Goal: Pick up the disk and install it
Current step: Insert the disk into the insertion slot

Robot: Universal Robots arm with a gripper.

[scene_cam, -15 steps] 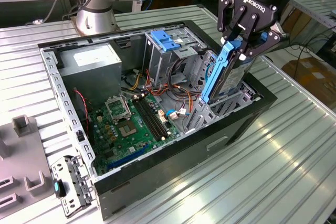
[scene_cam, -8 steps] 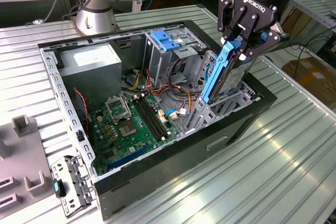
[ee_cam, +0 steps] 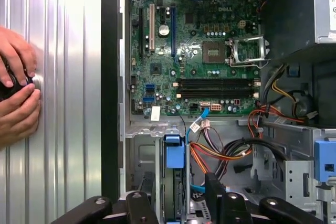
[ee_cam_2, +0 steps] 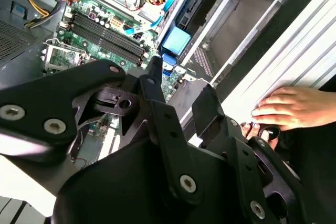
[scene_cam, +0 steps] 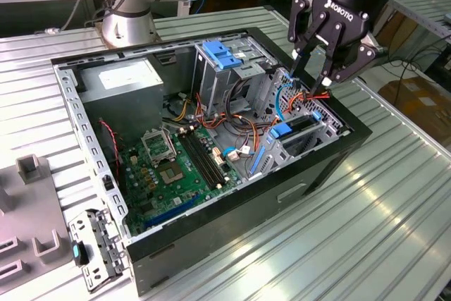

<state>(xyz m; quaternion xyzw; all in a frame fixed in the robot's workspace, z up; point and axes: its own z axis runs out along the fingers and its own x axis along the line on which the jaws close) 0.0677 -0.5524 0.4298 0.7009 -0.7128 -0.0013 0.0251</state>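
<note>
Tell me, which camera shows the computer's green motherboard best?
The first wrist view: the motherboard lies flat-on, its processor socket and memory slots plain. The exterior view shows it slanted, low inside the computer case. In the second wrist view the pincer covers part of it.

Tool points steeply downward, its two fingers spread apart; arm base stands upright.
</note>
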